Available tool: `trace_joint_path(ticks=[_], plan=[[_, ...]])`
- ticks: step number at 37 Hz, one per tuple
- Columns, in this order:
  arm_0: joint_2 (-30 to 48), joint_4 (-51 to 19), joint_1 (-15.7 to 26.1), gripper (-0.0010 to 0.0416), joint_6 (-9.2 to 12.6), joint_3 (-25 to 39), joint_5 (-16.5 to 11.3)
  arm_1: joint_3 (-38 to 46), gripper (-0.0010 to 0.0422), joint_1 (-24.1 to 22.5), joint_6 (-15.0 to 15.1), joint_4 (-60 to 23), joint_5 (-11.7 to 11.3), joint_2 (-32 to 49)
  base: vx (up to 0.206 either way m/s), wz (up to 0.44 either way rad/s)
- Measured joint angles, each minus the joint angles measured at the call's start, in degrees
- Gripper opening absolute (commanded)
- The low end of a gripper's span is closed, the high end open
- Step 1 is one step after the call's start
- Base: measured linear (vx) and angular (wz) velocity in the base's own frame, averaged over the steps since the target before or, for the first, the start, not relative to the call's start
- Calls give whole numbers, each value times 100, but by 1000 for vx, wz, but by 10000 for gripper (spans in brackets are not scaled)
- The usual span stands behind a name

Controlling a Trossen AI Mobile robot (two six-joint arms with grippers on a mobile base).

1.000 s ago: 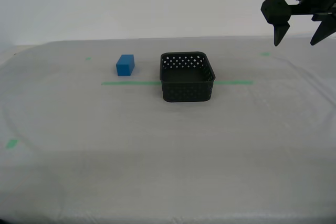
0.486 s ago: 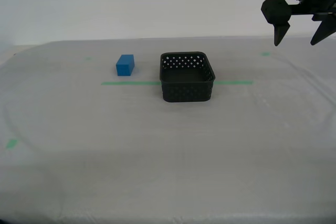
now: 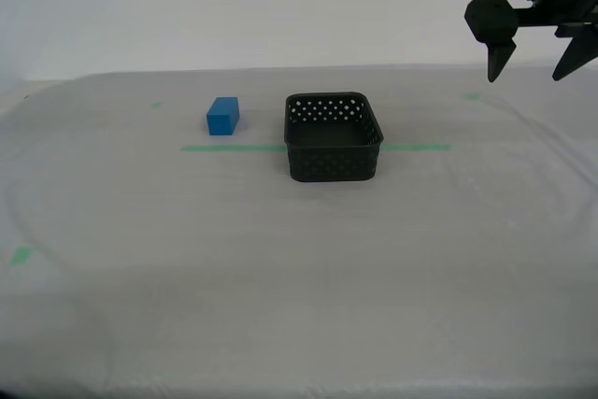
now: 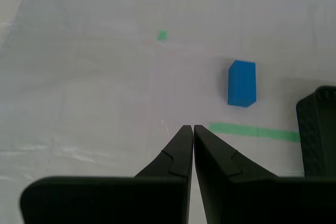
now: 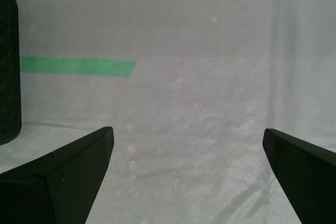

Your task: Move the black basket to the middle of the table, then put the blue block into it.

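The black basket (image 3: 334, 136) sits on the table (image 3: 280, 268), straddling the green tape line (image 3: 234, 148), with the blue block (image 3: 222, 116) just beside it toward the exterior view's left (apart, not touching). My first gripper (image 3: 533, 61) hangs high at the exterior view's right, jaws spread wide and empty. My second gripper (image 4: 193, 128) has its fingers pressed together, holding nothing.

My first hand (image 3: 534, 67) is matte black plastic with pointed, wedge-shaped fingers (image 5: 68, 179) and a small green light above it; my second hand (image 4: 193, 129) has matching black tapered fingers (image 4: 178, 153).
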Motion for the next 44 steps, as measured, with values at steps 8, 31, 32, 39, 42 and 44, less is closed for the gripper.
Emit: trace_joint_path(ticks=[8,31,32,39,42,44], plan=[[0,0,2,399,0,0,0,415,0,-144,-98,-479,0,413,0,0],[0,2,9,398,0,0,0,1998,0,-715,-114,-1123,2,2026,0,0],[0,0,7,399,2,0,0,2057,0,-739,-116,-1123,2,2090,0,0],[0,0,7,398,2,0,2,2354,0,-879,-280,-1128,57,2500,0,0],[0,2,4,399,2,0,0,2441,0,-935,-341,-1126,70,2660,0,0],[0,2,0,398,2,0,2,2485,0,-970,-400,-1121,72,2758,0,0]])
